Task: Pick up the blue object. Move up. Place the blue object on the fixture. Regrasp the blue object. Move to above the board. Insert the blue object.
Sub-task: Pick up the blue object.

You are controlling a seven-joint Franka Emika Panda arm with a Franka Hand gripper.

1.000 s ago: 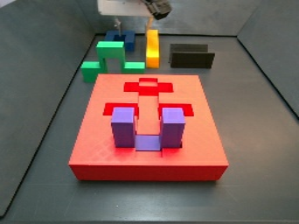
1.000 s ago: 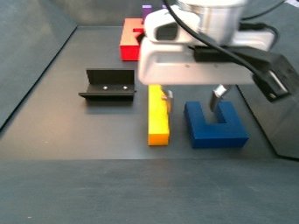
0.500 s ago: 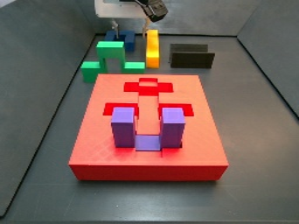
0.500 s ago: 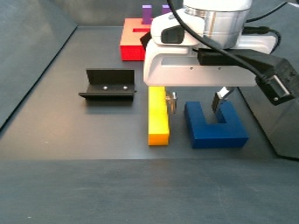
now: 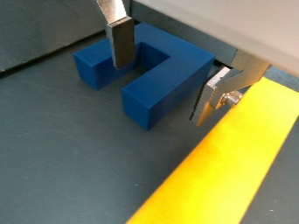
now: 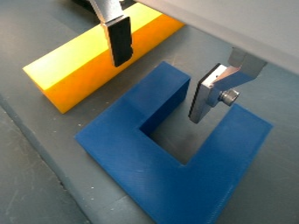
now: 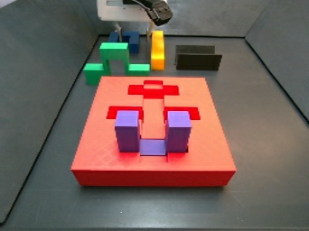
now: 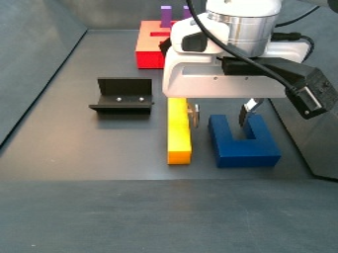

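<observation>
Dark grey worktop (image 8: 79, 188), walled. My tool (image 8: 219, 112) spread, fingers straddling one prong of blue object (image 8: 244, 141), not yet pinching. Object lies flat beside yellow bar (image 8: 177, 130), near worktop's far edge from board (image 7: 154, 135). Pick-up pending; fixture (image 8: 122, 97) placing, regrasp, insertion all remain.

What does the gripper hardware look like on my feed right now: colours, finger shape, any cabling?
The gripper has a boxy white body under a silver-grey wrist, with black cables looping across it and a black module at one side. Its fingers are flat silver plates with dark pads, one showing a small screw.
</observation>
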